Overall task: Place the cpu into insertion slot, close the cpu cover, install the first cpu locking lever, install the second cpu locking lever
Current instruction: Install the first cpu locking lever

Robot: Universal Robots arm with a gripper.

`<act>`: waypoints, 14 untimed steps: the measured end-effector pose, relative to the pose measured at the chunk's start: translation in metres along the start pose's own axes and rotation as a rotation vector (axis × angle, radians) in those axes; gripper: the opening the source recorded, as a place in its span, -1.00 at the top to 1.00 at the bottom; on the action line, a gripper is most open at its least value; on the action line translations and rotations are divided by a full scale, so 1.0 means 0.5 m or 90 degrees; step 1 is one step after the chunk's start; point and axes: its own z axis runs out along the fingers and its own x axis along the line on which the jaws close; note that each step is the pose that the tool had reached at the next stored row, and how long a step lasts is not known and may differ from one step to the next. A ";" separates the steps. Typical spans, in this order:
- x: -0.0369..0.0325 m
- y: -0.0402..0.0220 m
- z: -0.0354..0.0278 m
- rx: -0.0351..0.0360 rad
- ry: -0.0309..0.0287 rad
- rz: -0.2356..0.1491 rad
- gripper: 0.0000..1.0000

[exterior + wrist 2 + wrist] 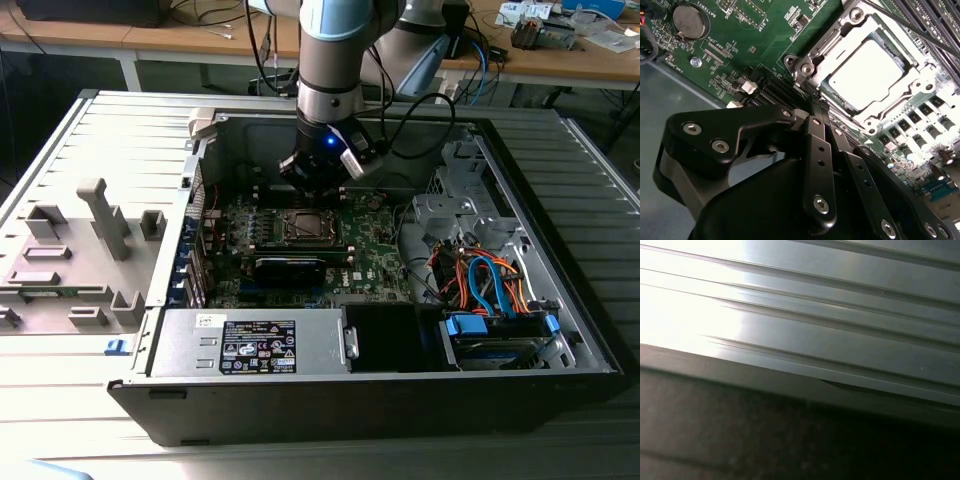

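The cpu (871,75) lies seated in the insertion slot (920,87) with the cpu cover (837,37) down around it; the gripper (816,106), fingers pressed together and holding nothing, is poised just beside the slot's corner hinge. A sideways slip there could strike a locking lever (900,22) or nearby motherboard (760,45) components. Open room lies above the slot; the computer case (560,330) walls stand well apart from it.

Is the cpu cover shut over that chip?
Shut: in the second wrist view the cpu cover lies flat around the cpu, whose silver top shows through its window.
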 end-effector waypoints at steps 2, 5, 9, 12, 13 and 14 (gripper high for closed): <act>0.000 0.000 0.002 0.0020 0.0007 -0.005 0.79; -0.001 0.000 0.004 0.0049 0.0012 -0.009 0.79; 0.000 -0.001 0.004 0.0066 0.0016 -0.010 0.79; -0.001 -0.002 0.004 0.0066 0.0015 -0.011 0.79; -0.002 -0.001 0.005 0.0055 0.0010 -0.011 0.79; -0.004 -0.002 0.005 0.0061 0.0012 -0.011 0.79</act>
